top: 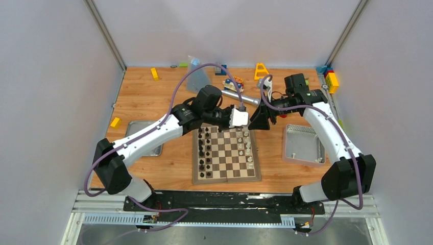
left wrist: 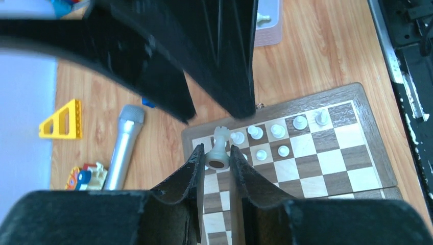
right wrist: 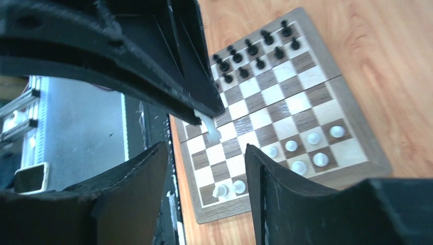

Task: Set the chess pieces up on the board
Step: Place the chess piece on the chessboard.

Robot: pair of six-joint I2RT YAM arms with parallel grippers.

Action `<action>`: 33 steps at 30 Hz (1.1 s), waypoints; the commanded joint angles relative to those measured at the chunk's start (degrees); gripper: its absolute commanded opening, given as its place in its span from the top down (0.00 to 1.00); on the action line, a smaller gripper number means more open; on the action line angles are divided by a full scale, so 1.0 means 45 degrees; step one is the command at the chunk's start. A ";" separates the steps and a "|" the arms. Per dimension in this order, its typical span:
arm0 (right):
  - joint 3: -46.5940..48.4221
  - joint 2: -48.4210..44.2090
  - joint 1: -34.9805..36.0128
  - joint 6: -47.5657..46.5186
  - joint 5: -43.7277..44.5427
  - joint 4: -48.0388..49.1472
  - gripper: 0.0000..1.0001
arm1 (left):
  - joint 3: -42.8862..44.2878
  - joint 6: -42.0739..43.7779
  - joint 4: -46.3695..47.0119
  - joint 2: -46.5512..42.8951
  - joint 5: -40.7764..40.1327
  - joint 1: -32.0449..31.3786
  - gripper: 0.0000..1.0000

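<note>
Wood bench [top: 153, 97], grey walls [top: 51, 76]. Board [top: 230, 155] mid-bench. Left claw [left wrist: 217, 151] clamped on white piece [left wrist: 220, 139] over the board's far edge. Right claw [right wrist: 205, 149] apart, close beside it.

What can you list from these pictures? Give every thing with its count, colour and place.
table: one, wooden, under everything.
board: one, brown and cream, table centre.
white chess pieces: at least eight, cream, board's right side.
held chess piece: one, cream, above the board.
black pieces: two rows, black, board's left side.
metal tray: one, silver, left of the board.
plastic bin: one, pale, right of the board.
microphone: one, silver, beyond the board.
triangle: one, yellow, far edge.
blocks: two, yellow, table's left part.
left gripper: one, black, shut on the held chess piece.
right gripper: one, black, open, facing it.
</note>
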 commanded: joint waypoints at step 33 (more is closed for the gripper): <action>-0.2121 -0.0499 -0.0908 1.1334 -0.2992 1.0910 0.43 | -0.3466 -1.0383 0.9893 -0.1266 0.2289 0.2596 1.00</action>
